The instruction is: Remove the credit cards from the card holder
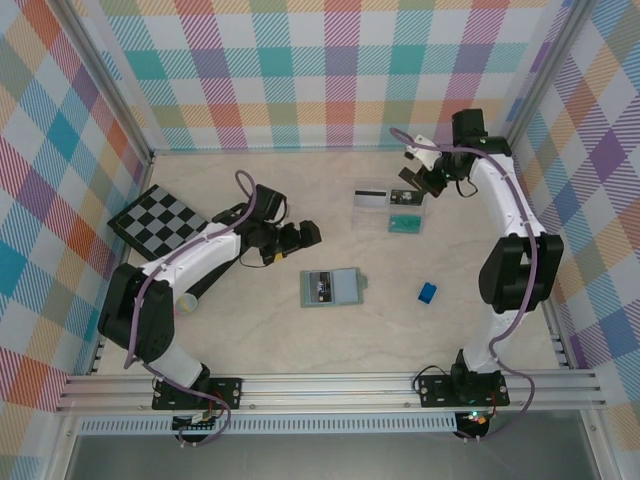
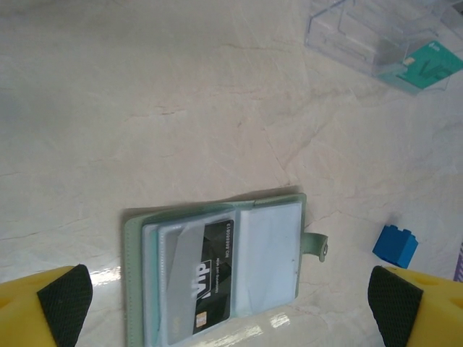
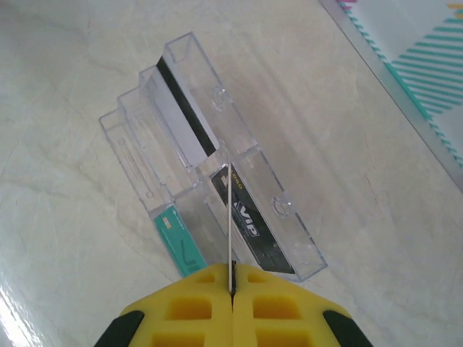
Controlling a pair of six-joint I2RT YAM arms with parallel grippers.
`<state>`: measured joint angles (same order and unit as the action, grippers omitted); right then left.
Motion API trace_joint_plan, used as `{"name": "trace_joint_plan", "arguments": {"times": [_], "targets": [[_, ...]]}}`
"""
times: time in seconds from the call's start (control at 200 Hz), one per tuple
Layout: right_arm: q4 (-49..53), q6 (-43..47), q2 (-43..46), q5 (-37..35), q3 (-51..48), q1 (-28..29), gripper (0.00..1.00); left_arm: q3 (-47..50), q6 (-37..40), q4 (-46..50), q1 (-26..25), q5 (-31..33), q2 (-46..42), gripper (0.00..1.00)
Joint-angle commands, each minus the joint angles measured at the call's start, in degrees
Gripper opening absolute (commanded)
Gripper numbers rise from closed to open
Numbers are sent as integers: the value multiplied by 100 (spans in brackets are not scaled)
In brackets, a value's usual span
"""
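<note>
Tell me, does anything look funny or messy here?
Not really: the teal card sits inside the clear tray, and the striped card and dark card sit inside it too. Nothing looks spilled or broken.

The left arm (image 1: 190, 262) stretches low toward the table's middle, the left gripper (image 2: 231, 296) spread wide. The right arm (image 1: 505, 220) arches far back, the right gripper (image 3: 232, 278) pinching a thin card (image 3: 228, 217) edge-on.
</note>
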<state>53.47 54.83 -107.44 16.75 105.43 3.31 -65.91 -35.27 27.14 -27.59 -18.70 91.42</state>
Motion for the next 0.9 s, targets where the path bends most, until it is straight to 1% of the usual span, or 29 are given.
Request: {"name": "trace_joint_plan", "arguments": {"times": [0.0,0.145,0.38,0.52,0.64,0.895], "targets": [[1156,1389,-283,561,387,-87,0,-222,46,-235,90,-611,159,100],[1317,1672,-607,386,537,-93,0,-311,117,-53,93,-635,281,100],[613,1867,-726,88,336,8,0,-315,23,-121,88,-700,347,100],[629,2017,-994,-13,578,43,1,-317,-16,-87,88,-704,356,100],[734,2158,-1215,34,800,72,1,-317,6,-10,88,-671,360,100],[571,2250,-1552,-86,1042,143,0,-335,-59,-23,88,-683,477,100]]}}
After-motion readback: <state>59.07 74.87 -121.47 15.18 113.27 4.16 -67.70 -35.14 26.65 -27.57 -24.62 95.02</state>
